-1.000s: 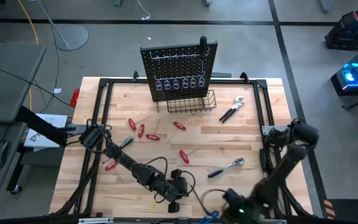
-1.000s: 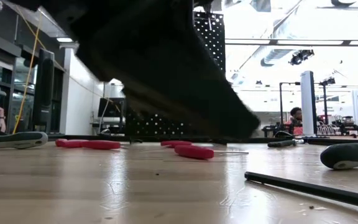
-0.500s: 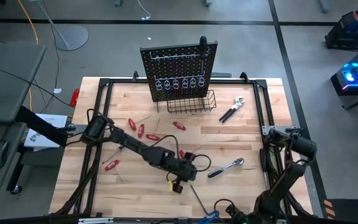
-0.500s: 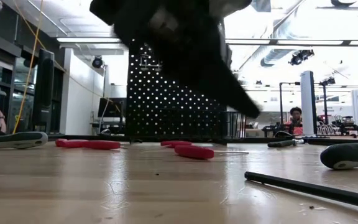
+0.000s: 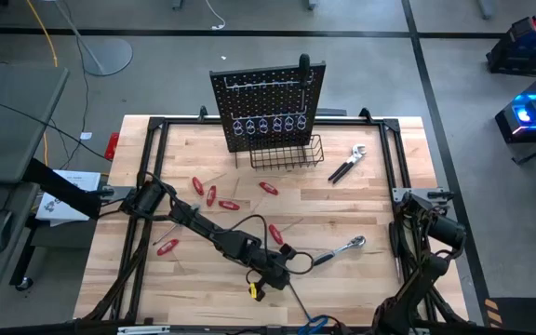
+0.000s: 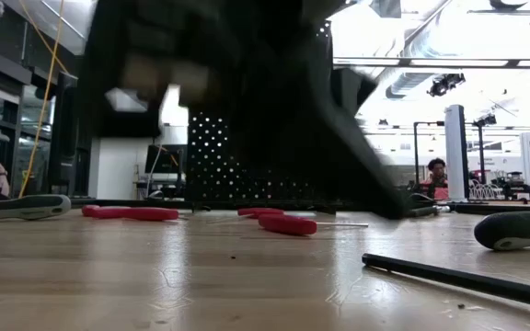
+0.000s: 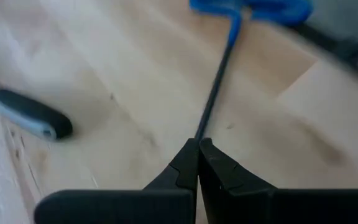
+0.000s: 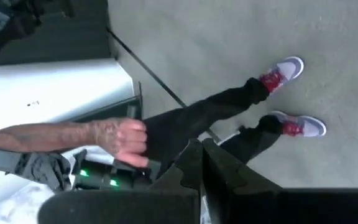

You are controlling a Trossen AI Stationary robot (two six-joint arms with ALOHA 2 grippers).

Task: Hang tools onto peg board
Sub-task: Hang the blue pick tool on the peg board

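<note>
The blue T-handle key lies flat near the table's near edge, its blue handle toward that edge. My left gripper is shut, its tips at the free end of the key's black shaft. A chrome ratchet lies on the table just right of it. Several red screwdrivers lie scattered mid-table. The peg board stands upright at the far edge with a wire basket at its base. My right gripper is shut on nothing, off the table's near right corner. My left gripper's shut fingertips stand at the free end of the key's shaft, slanting down and in line with the shaft. Whether they touch it, I cannot tell. The key lies flat on the table.
A silver wrench lies at the far right. In the low view my left arm hides most of the peg board. A person's hand and legs show on the floor beyond the table.
My left gripper has swung from the near edge toward the table's middle and right, over the key's shaft end, rolling its wrist, and stayed shut. My right arm has drawn back off the near edge toward the near right corner. The key has not moved.
</note>
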